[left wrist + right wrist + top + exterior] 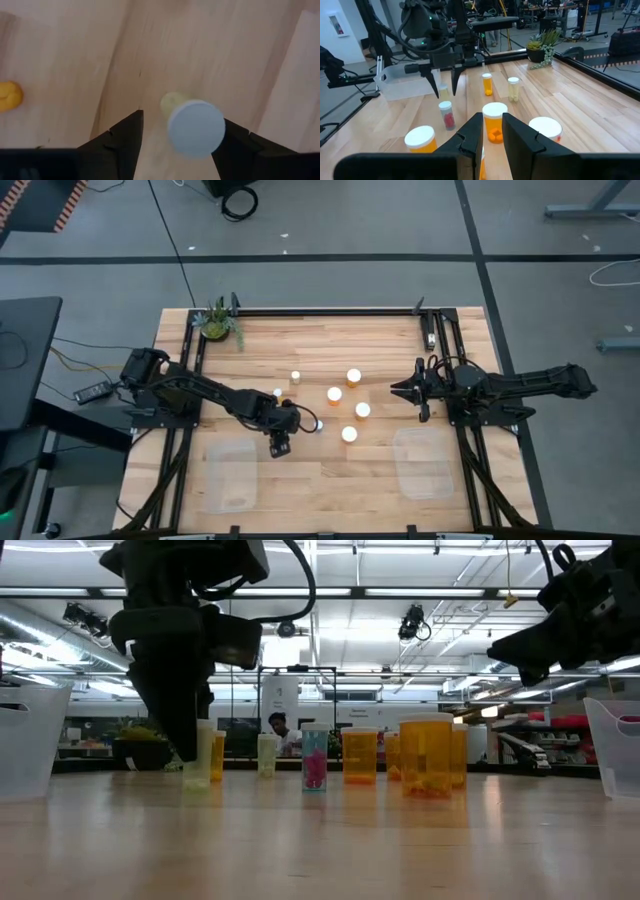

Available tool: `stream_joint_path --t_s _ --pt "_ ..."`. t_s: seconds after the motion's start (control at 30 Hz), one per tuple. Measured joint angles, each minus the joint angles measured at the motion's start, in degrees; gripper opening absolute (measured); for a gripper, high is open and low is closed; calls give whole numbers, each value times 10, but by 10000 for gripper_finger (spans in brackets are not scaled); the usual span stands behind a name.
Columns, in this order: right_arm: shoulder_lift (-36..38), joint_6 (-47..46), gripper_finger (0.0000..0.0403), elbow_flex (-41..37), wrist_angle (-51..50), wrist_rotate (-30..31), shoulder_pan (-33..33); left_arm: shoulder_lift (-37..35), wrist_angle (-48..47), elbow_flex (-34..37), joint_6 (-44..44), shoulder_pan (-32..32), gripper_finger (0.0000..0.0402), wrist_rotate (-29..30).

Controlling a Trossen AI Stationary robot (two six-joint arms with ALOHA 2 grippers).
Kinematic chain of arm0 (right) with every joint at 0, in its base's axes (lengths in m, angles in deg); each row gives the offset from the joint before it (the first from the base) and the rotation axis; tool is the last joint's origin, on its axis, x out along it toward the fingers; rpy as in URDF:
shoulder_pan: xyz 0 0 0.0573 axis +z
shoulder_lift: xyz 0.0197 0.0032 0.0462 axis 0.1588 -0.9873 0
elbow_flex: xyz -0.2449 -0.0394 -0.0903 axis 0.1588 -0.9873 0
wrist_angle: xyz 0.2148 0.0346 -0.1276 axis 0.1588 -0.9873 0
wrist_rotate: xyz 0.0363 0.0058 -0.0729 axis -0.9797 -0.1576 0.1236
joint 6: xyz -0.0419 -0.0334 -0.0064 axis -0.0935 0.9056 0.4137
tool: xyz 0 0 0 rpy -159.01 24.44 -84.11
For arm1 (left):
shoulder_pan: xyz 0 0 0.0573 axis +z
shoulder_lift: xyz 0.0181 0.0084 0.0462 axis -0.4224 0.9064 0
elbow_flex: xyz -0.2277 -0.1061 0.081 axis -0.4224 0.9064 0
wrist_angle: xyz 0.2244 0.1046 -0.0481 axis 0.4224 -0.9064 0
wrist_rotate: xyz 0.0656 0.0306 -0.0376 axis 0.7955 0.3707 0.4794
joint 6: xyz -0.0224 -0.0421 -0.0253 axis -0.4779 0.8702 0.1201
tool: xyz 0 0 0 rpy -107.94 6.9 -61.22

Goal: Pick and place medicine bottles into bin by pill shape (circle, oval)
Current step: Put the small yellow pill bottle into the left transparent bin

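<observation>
My left gripper [281, 444] points down near the table's middle, open, with a finger on each side of a small white-capped bottle [196, 129] with a yellowish body. That bottle stands upright on the table [442, 90]. Several other medicine bottles stand upright to its right: small whitish ones [296, 376] and larger orange ones [354, 376], one with red pills [445, 115]. My right gripper [398, 389] hangs level at the table's right; its fingers [492, 120] are a little apart with nothing between them. My left gripper comes from above with its fingers astride the small bottle's white cap [220, 125]. One finger [235, 145] lies right beside the cap and the other [127, 142] stands clear of it. Whether the near finger touches the cap, I cannot tell.
A clear bin [228, 470] sits at the near left and another [422, 463] at the near right. A green potted plant [218, 323] stands at the far left corner. Black frame rails [430, 330] run along the table's edges.
</observation>
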Motion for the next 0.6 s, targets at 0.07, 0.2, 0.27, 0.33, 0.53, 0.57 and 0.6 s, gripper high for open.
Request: stream_joint_path --t_s 0.07,0.2,0.27,0.33,0.53,0.57,0.6 --pt "0 0 79 0 0 0 0 0 5 0 0 0 201 0" --pt "0 0 79 0 -2 0 0 0 12 0 1 0 183 0" --pt "0 0 79 0 -3 0 0 0 12 0 4 0 174 0" --pt "0 0 79 0 -4 0 0 0 12 0 4 0 166 0" --pt "0 0 79 0 -4 0 0 0 11 0 5 0 136 0" --pt "0 0 79 0 -4 0 0 0 11 0 5 0 130 0" --pt "0 0 79 0 -4 0 0 0 11 0 5 0 125 0"
